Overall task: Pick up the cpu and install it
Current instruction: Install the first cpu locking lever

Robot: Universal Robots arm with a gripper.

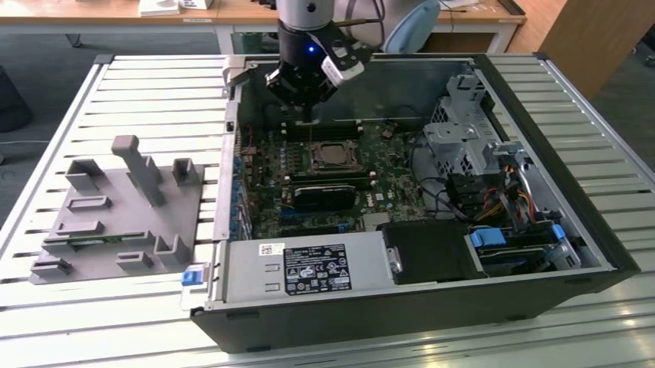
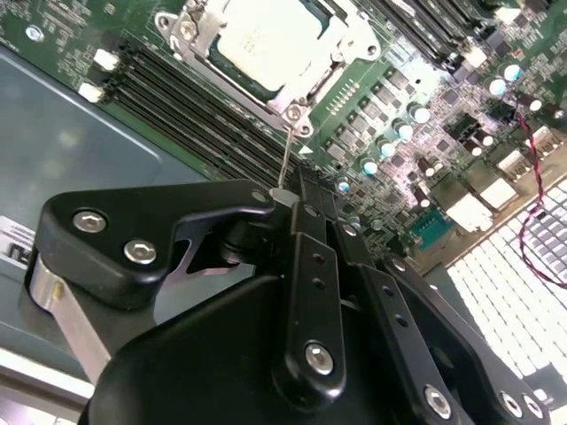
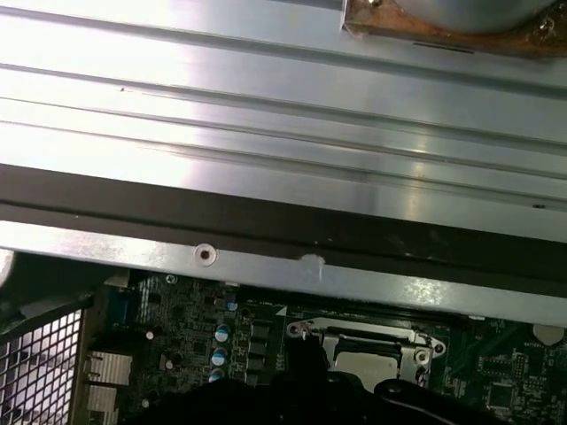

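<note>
The cpu (image 1: 330,156), a silvery square chip, lies flat inside the metal-framed socket (image 1: 310,146) on the motherboard of the open computer case. Both wrist views show it in the socket: cpu (image 2: 275,40) and cpu (image 3: 368,359). My gripper (image 1: 307,115) hangs just beyond the socket's far side, over the memory slots, with its fingers together. In the second wrist view the gripper (image 2: 288,202) has a thin wire lever (image 2: 285,159) running from the socket's corner to its tips. Whether the lever is pinched or only touched I cannot tell.
The case (image 1: 573,253) lies open on a slatted metal table (image 1: 153,84). On the exterior view's left stands a grey plastic tray (image 1: 113,222) with upright posts. A dark heatsink (image 1: 319,193), the power supply (image 1: 307,268) and a drive cage (image 1: 461,138) surround the socket.
</note>
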